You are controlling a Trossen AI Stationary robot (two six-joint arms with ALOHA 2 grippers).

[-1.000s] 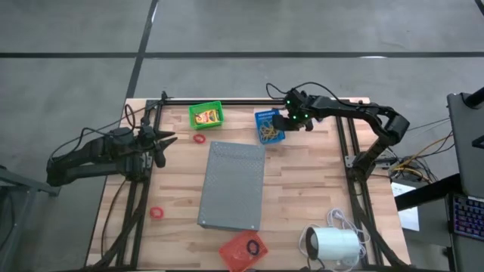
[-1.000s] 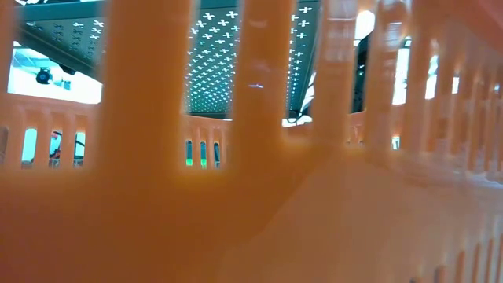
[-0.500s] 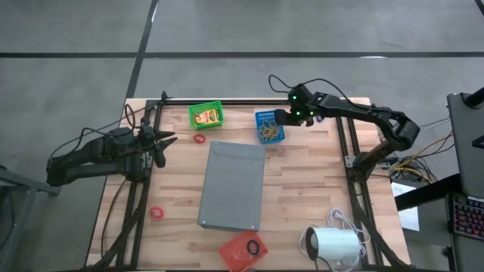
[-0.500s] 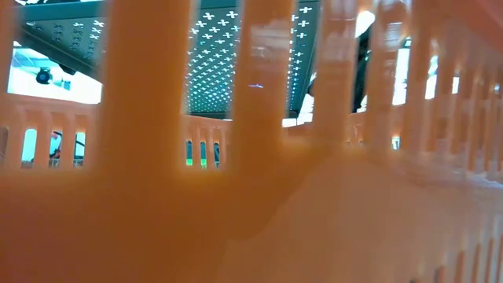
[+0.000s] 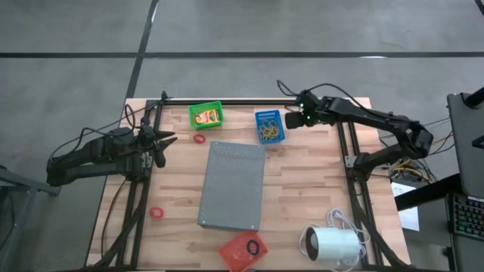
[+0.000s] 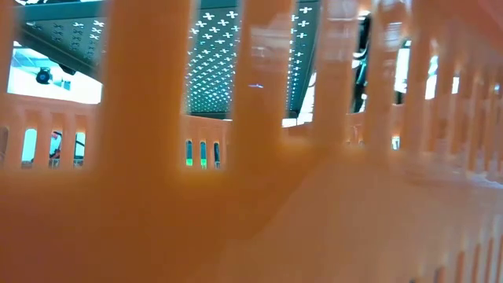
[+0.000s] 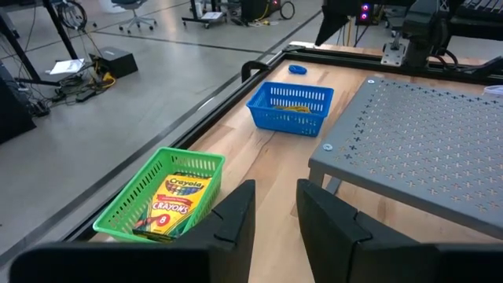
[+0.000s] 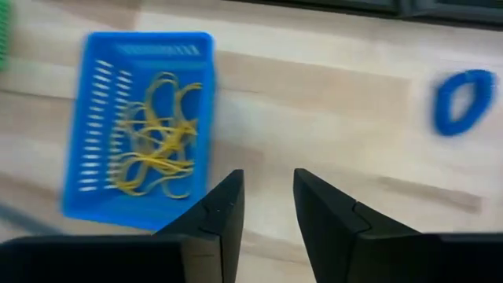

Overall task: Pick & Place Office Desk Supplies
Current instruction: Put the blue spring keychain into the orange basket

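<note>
Beside the blue basket [image 8: 137, 126] of rubber bands [image 8: 153, 137], your right gripper [image 8: 267, 216] hangs empty, fingers apart; drift and it could nudge the basket, missing the nearby blue ring [image 8: 464, 101].

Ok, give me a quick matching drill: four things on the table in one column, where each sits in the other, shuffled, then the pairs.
Things:
1. crayon box
2. tan rubber bands
3. blue ring
4. right gripper

Places:
A. in the blue basket
B. loose on the wood, beyond the blue basket
C. in the green basket
D. beside the blue basket, jaws apart, empty

Pairs: 1-C, 2-A, 3-B, 4-D
</note>
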